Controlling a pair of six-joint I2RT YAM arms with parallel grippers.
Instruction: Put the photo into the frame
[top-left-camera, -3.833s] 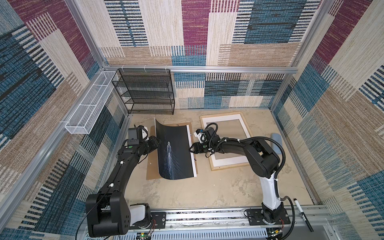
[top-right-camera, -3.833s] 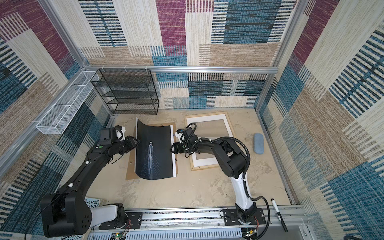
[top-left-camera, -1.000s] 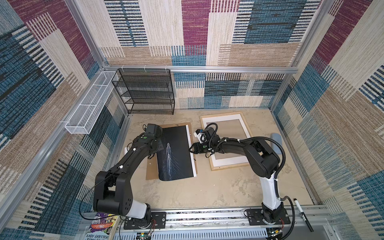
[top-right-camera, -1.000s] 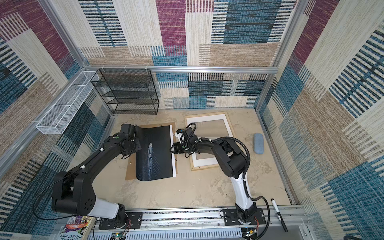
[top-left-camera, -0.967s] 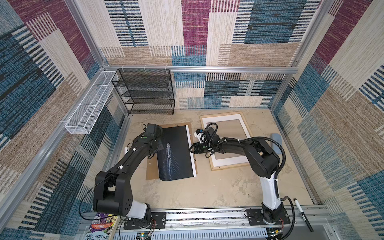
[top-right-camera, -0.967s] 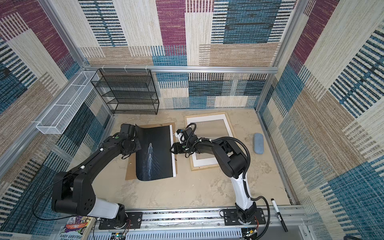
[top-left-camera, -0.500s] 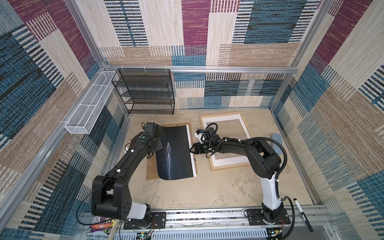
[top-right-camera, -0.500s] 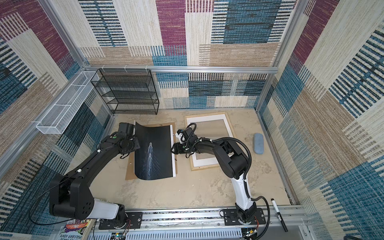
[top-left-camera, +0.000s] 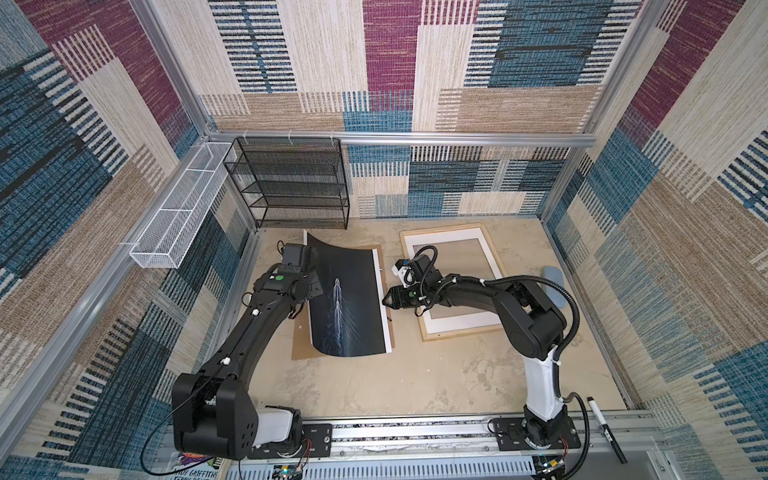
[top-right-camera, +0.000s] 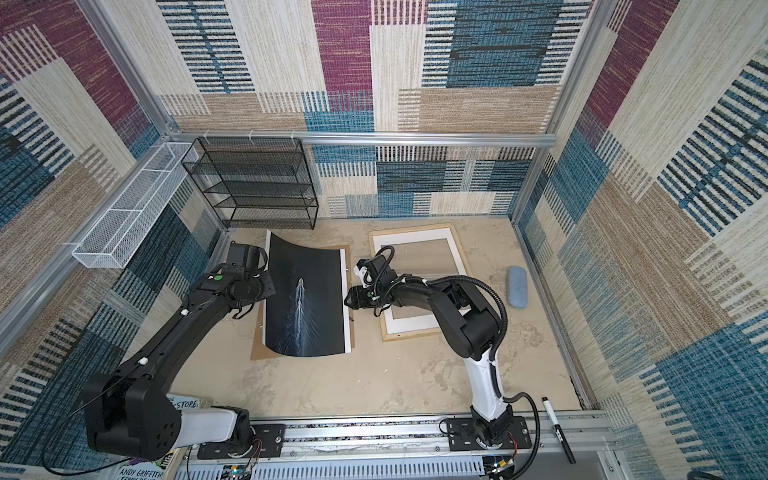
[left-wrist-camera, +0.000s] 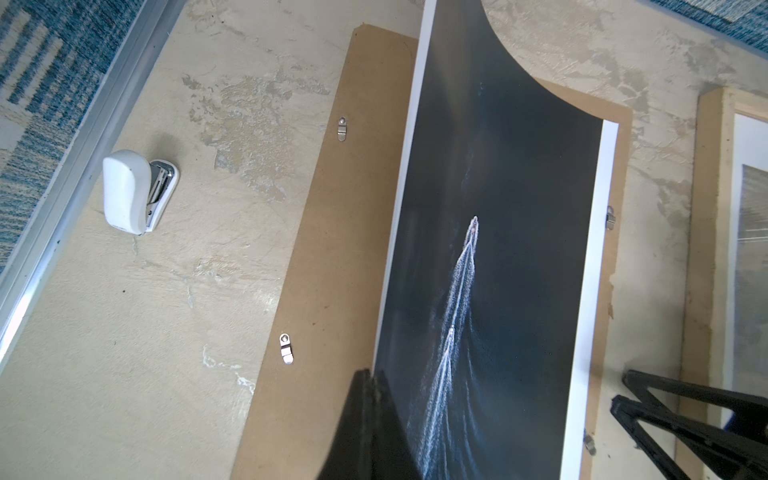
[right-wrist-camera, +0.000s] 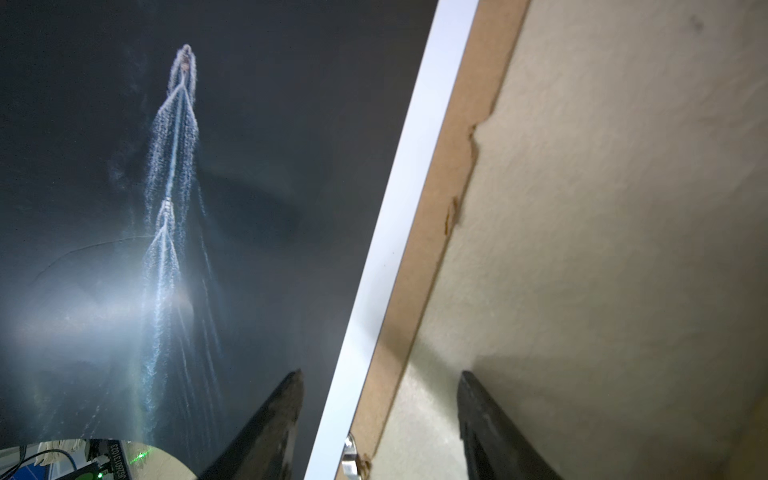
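Note:
The photo (top-left-camera: 345, 299) (top-right-camera: 305, 303), black with a thin white streak, lies on the brown backing board (top-left-camera: 301, 345). Its left edge is lifted, so the sheet curves upward. My left gripper (left-wrist-camera: 371, 376) is shut on that raised left edge. The photo's right white margin still rests on the board. My right gripper (top-left-camera: 384, 300) (right-wrist-camera: 380, 374) stands open at that margin, one finger over the black print (right-wrist-camera: 249, 166) and the other over the bare floor. To the right lies the pale wooden frame (top-left-camera: 442, 228) (top-right-camera: 411, 228), with a white mat (top-left-camera: 461, 322) inside it.
A black wire-mesh rack (top-left-camera: 299, 183) stands at the back left, with a white wire basket (top-left-camera: 178, 216) on the left wall. A white stapler (left-wrist-camera: 133, 191) lies left of the board. A blue-grey case (top-left-camera: 555, 282) lies right of the frame. A marker (top-left-camera: 604, 428) lies on the front rail.
My left gripper has shut on the photo's left edge, and the sheet still curls upward. The right arm has not moved.

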